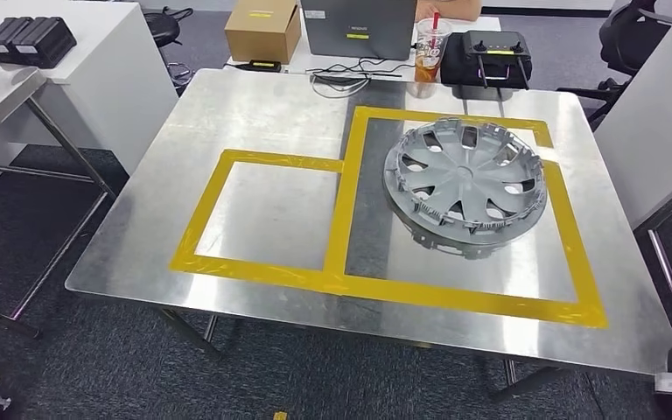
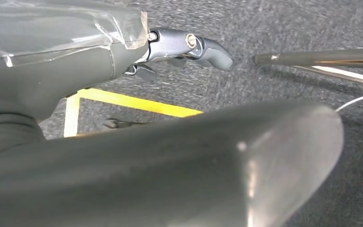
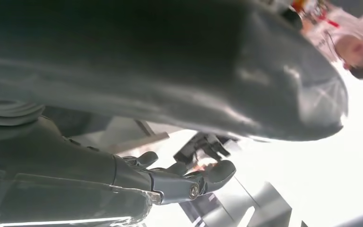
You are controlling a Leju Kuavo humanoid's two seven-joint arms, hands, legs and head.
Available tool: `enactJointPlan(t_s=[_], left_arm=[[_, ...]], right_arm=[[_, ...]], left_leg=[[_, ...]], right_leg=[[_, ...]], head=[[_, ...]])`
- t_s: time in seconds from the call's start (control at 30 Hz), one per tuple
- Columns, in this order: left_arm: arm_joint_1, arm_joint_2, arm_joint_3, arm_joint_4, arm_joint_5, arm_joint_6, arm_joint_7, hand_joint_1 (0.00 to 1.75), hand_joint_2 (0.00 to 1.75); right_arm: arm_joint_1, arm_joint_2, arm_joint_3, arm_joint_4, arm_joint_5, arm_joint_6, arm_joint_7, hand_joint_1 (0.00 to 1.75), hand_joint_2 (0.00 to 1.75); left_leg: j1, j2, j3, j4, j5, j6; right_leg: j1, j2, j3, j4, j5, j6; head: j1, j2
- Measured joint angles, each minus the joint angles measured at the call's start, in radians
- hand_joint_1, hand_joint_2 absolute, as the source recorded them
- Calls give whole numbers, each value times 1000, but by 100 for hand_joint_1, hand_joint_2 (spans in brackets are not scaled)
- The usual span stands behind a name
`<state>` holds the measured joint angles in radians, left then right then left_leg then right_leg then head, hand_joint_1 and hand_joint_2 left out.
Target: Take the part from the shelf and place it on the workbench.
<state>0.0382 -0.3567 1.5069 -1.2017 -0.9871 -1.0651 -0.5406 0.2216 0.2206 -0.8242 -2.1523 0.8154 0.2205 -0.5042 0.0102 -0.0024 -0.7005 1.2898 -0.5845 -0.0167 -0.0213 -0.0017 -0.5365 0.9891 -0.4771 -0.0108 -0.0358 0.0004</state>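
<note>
- One part on the bench in the head view: the silver hubcap (image 1: 465, 185) lies inside the larger yellow tape square (image 1: 569, 254) on the right half of the steel workbench (image 1: 254, 114), its hollow ribbed side facing up. It is round, so no long axis to call; its near rim sits lifted, as though stacked on a second rim beneath, though I cannot tell for sure. The smaller tape square (image 1: 262, 214) adjoins on the left.
- Beyond the bench's far edge: a closed cardboard box (image 1: 263, 30), contents hidden; a clear plastic cup (image 1: 430, 51) with a brownish drink and a red straw; a black case (image 1: 485, 58) just beside it; two black boxes (image 1: 31, 39) on the white table at far left.
- Left wrist view: the left hand (image 2: 179, 52) hangs over grey carpet with yellow floor tape (image 2: 137, 103), the thumb stretched out, the darker fingers loosely apart, holding nothing and touching nothing.
- Right wrist view: the right hand (image 3: 175, 177) is relaxed too, thumb extended, fingers lightly curved and spread, nothing in it. A person in white is blurred in the far corner.
</note>
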Motion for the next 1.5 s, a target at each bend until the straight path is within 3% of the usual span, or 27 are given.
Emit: enactJointPlan(t_s=[0.03,0.1,0.17,0.2,0.3,0.37,0.43,0.47,0.53,0.6,0.63,0.7,0.8,0.87,0.93,0.97,1.0,1.03,1.07,1.13,1.2,1.23,1.3,1.33,1.37,1.43,1.5], left_arm=[[0,0,0,0,7,0,5,0,0],[0,0,0,1,24,2,14,0,0],[1,1,0,0,41,3,22,0,0],[3,2,0,0,48,4,26,0,0],[6,1,0,1,62,9,38,0,0],[7,0,0,4,74,13,50,0,0],[9,-2,0,10,91,20,68,0,0],[10,-3,0,14,99,24,77,0,0],[12,-4,0,24,111,31,91,0,0],[13,-5,0,35,115,36,100,0,0],[14,-5,0,39,116,39,103,0,0],[15,-7,0,48,116,44,106,0,0],[15,-8,0,62,95,50,101,0,0],[16,-8,0,73,68,52,88,0,0],[14,-9,0,84,42,57,73,0,0],[12,-9,0,90,29,62,65,0,0],[10,-9,0,97,17,68,57,0,0],[6,-9,0,103,3,73,49,0,0],[3,-9,0,109,-10,78,41,0,0],[-8,-8,-1,119,-35,86,25,0,0],[-18,-8,-1,126,-57,91,6,0,0],[-21,-7,-1,131,-69,94,-4,0,0],[-25,-3,-1,143,-92,101,-23,0,0],[-29,0,-1,149,-102,104,-32,0,0],[-32,2,-1,156,-111,106,-39,0,0],[-35,6,-1,169,-130,108,-52,0,0],[-36,9,-1,185,-150,115,-65,0,0]], right_arm=[[0,8,-11,0,5,14,-4,0,0],[-1,22,-28,0,21,39,-8,0,0],[-2,32,-43,1,47,68,-7,0,0],[-3,37,-49,3,63,83,-7,0,0],[-2,52,-76,19,123,131,-7,0,0],[-1,63,-100,43,183,169,-19,0,0],[3,75,-123,84,263,209,-47,0,0],[6,81,-134,112,309,228,-67,0,0],[12,91,-157,179,410,258,-114,0,0],[14,96,-185,257,511,299,-157,0,0],[15,97,-200,298,552,324,-170,0,0],[20,97,-229,382,627,390,-180,0,0],[36,81,-269,524,724,530,-149,0,0],[52,60,-280,616,749,616,-99,0,0],[62,35,-281,698,755,676,-44,0,0],[62,22,-283,739,757,697,-15,0,0],[60,9,-285,778,758,708,12,0,0],[57,-4,-289,819,758,713,38,0,0],[52,-14,-293,857,758,712,62,0,0],[38,-34,-302,933,759,698,102,0,0],[18,-49,-310,1004,758,668,128,0,0],[6,-57,-316,1038,758,650,137,0,0],[-21,-73,-334,1108,754,618,150,0,0],[-33,-83,-347,1145,749,608,157,0,0],[-45,-93,-363,1181,743,601,163,0,0],[-70,-114,-398,1250,726,593,175,0,0],[-95,-132,-434,1314,715,590,186,0,0]], left_leg=[[1,0,26,-10,14,1],[-2,-1,130,-137,55,13],[-9,-3,223,-276,65,27],[-13,-4,244,-310,62,33],[-20,-1,236,-333,85,50],[-16,4,218,-351,115,66],[-17,6,194,-354,140,74],[-19,7,180,-353,150,74],[-20,8,150,-347,170,73],[-19,8,119,-332,185,67],[-20,7,104,-320,189,63],[-21,6,87,-301,198,53],[-17,3,77,-289,208,35],[-11,1,62,-250,152,22],[-4,1,40,-143,44,11],[-2,1,32,-80,6,6],[0,1,33,-33,-8,4],[2,1,46,-14,0,4],[2,1,77,-32,25,5],[1,-1,185,-168,59,15],[-6,-4,273,-301,51,27],[-11,-5,287,-332,41,32],[-15,-1,277,-343,57,47],[-15,2,268,-350,70,57],[-13,6,256,-355,87,66],[-16,16,224,-359,117,78],[-21,29,189,-356,142,80]], right_leg=[[1,0,-9,0,8,2],[2,1,-22,0,23,7],[3,0,-29,-1,37,17],[1,0,-31,-2,43,23],[-1,-1,-39,-2,54,40],[2,0,-63,45,6,35],[1,0,-100,162,-82,25],[0,0,-113,224,-111,27],[-1,0,-99,272,-109,46],[-4,-1,-14,176,-64,66],[-4,-1,42,94,-58,68],[0,0,106,-12,-67,52],[3,1,99,-26,-65,24],[-1,-4,79,-26,-45,7],[-2,-5,54,-25,-23,1],[-1,-5,40,-24,-12,1],[-1,-5,27,-23,-1,2],[0,-5,13,-21,8,4],[0,-4,0,-18,18,7],[1,-3,-20,-12,35,15],[1,-2,-26,-13,54,27],[0,-1,-28,-15,63,34],[-4,0,-32,-19,79,47],[-4,1,-40,-11,70,47],[-4,1,-52,12,43,43],[-3,2,-87,114,-49,28],[-3,1,-110,235,-107,32]], head=[[0,0],[0,0],[1,0],[0,0],[-1,0],[4,0],[8,0],[9,0],[9,0],[10,0],[10,0],[9,0],[8,0],[7,0],[4,0],[4,0],[4,0],[4,0],[4,0],[4,0],[6,0],[4,0],[1,0],[0,0],[3,0],[10,0],[13,0]])
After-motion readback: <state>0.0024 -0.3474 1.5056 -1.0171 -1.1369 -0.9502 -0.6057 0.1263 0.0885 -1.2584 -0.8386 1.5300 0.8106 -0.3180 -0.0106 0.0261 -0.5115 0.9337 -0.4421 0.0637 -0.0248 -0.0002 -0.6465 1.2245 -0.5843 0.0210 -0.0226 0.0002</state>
